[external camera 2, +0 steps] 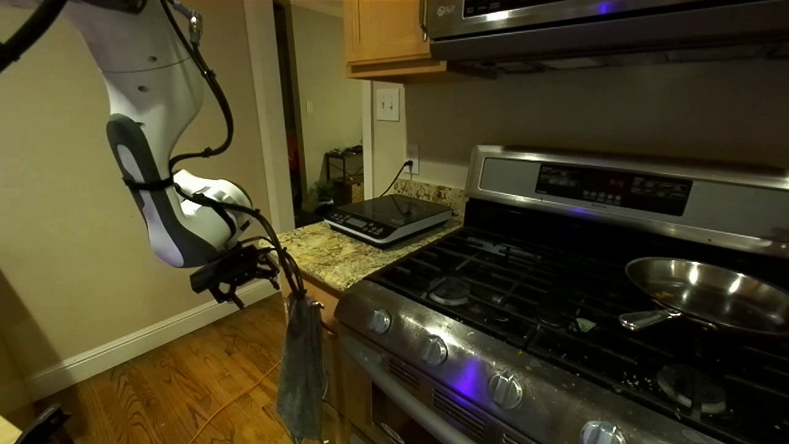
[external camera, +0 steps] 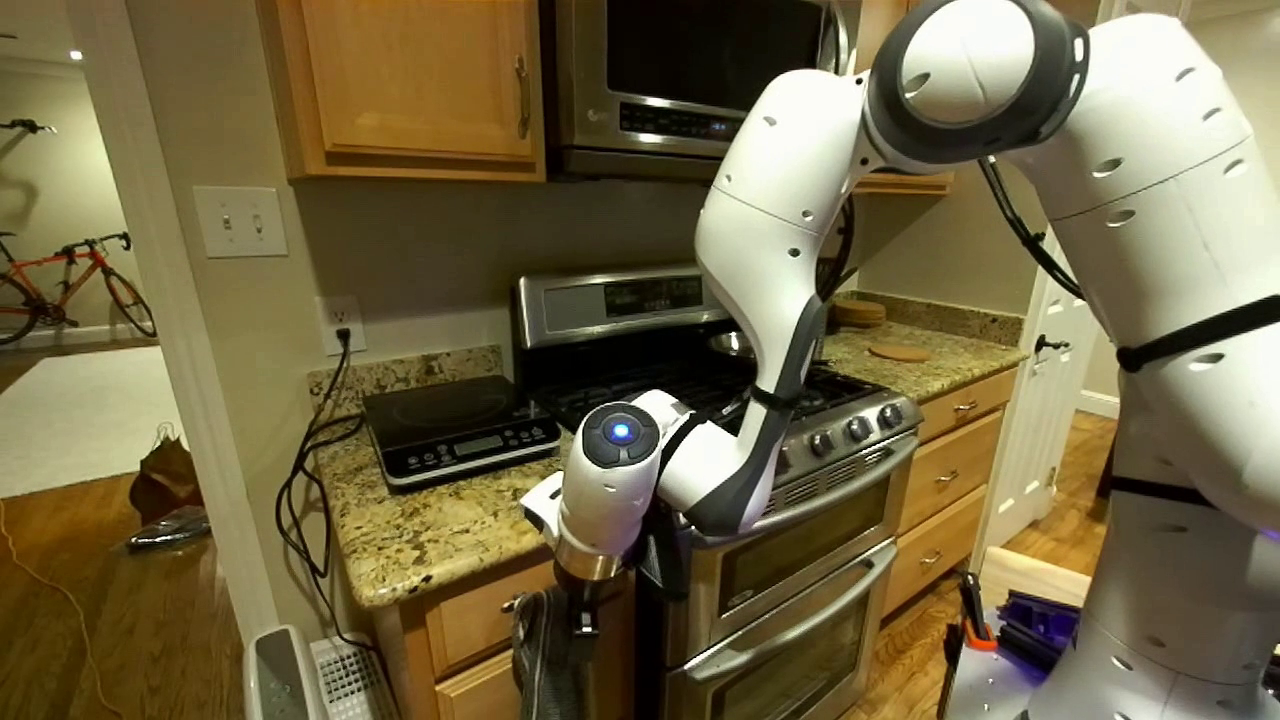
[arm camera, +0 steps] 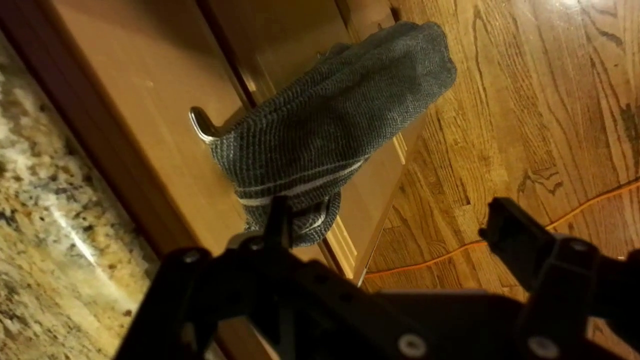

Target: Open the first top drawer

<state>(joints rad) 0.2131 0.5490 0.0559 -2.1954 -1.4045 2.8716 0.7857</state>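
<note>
The top drawer (arm camera: 155,105) looks closed, its front right behind the grey towel (arm camera: 330,115) that hangs over its metal handle (arm camera: 198,126); an end of the handle shows bare just beside the towel. The pincer (arm camera: 391,212) is spread wide, grasping nothing, out in front of the towel. To do the reach well, I would bring it squarely over handle and towel together — not just the loose folds below — clamp firmly, then draw straight out, slowly, since the towel could slip or bunch.
</note>
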